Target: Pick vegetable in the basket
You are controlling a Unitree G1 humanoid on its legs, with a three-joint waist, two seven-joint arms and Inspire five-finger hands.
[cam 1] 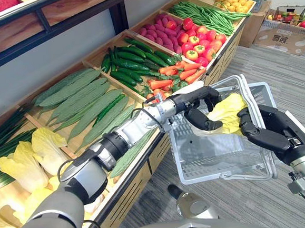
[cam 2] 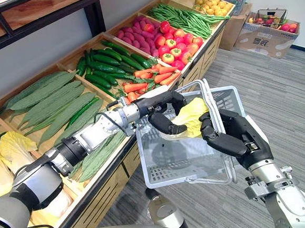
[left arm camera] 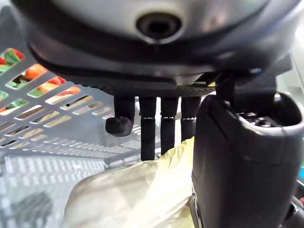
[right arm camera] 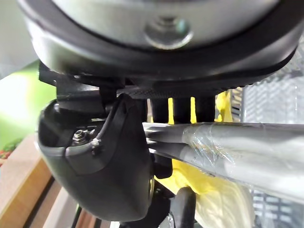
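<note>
A long wooden display shelf ran along the robot's left, split into compartments. From near to far these held pale cabbages, ridged green gourds, dark cucumbers, carrots, round red fruits and green beans. Grey carpeted floor lay to the right of it.

A grey plastic basket hung in the air beside the shelf's front edge. It was tilted so that its open mouth faced up and towards the robot. Its handle stood at the upper side, and the right hand had its fingers and thumb wrapped tight round those bars from the right.

A yellow-green cabbage, smaller than the ones on the shelf, sat within the basket's mouth. It was just beside the handle and between the two hands. The left hand reached over the basket's shelf-side rim and was clamped on this cabbage. Its fingers came down over the leaves and its thumb pressed in from the other side. In the left wrist view the basket's slotted wall showed behind the cabbage. Whether the cabbage touched the basket wall could not be told. The right hand's fingers were just beside the cabbage's far edge.
</note>
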